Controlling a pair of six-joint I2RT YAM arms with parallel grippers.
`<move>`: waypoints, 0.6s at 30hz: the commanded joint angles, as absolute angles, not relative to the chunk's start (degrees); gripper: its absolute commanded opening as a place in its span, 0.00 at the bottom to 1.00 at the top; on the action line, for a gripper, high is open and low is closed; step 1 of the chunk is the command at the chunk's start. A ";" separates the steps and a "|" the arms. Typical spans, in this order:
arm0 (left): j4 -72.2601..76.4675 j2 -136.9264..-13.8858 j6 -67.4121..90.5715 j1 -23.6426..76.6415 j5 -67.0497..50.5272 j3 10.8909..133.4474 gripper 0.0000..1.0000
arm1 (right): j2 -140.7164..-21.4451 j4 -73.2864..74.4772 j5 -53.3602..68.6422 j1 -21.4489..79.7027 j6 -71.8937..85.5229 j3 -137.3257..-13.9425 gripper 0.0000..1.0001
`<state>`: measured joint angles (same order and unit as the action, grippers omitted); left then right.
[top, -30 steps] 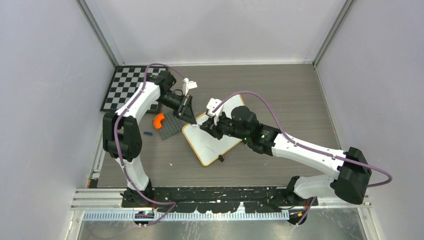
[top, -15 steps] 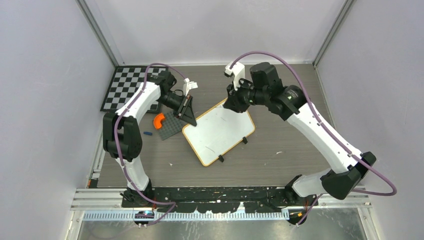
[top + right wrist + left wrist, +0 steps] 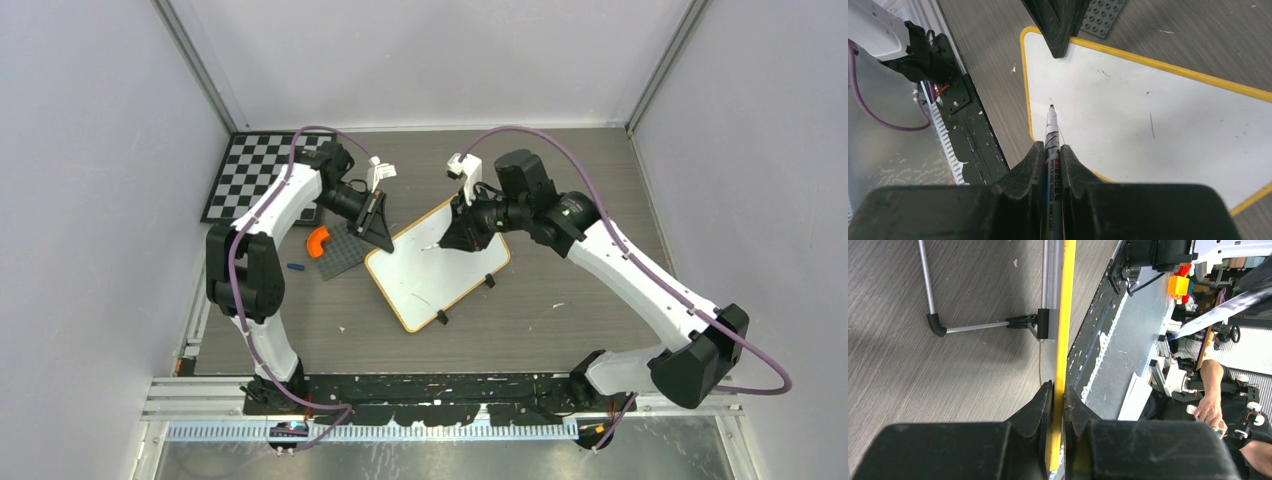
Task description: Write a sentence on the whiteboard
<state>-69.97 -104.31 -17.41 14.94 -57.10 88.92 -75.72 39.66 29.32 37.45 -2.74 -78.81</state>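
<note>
Plain pale purple walls (image 3: pixel 430 50) stand around a grey-brown wooden table top (image 3: pixel 616 190), with shiny metal corner posts (image 3: pixel 200 70).

The whiteboard (image 3: pixel 432 275) is seen near the middle of the table (image 3: pixel 560 330), turned askew, one rounded corner pointed at the near edge. Its white face, carrying a few faint dark specks, is edged by a thin yellow-orange frame. Two black feet (image 3: pixel 440 318) are set along its near-right side. Its far-left corner is clamped by the left gripper (image 3: pixel 384 240).
</note>
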 commanded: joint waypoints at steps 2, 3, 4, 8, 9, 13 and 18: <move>-69.07 -104.81 -17.40 16.25 -56.02 89.39 0.00 | -71.25 19.80 28.53 41.04 1.62 -69.88 0.00; -69.40 -105.34 -17.41 16.34 -56.34 90.02 0.00 | -70.11 18.17 28.38 41.35 0.80 -68.02 0.00; -69.66 -105.90 -17.45 16.42 -56.54 90.66 0.00 | -69.28 17.09 28.14 41.51 0.41 -66.22 0.00; -68.98 -107.02 -16.98 16.51 -57.35 90.69 0.00 | -68.38 16.88 25.30 45.08 -7.39 -61.80 0.00; -68.32 -107.11 -16.06 16.52 -56.82 90.53 0.00 | -68.15 16.61 23.67 47.42 -9.60 -61.07 0.00; -67.23 -107.61 -14.83 16.69 -55.40 90.13 0.00 | -67.75 14.19 17.71 51.25 -13.35 -59.76 0.00; -67.43 -107.62 -15.78 17.50 -53.23 90.99 0.00 | -67.07 12.08 11.89 51.59 -15.53 -60.01 0.00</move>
<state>-70.22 -105.21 -16.40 15.68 -57.52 90.04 -69.34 17.91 18.61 51.90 -11.66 -59.48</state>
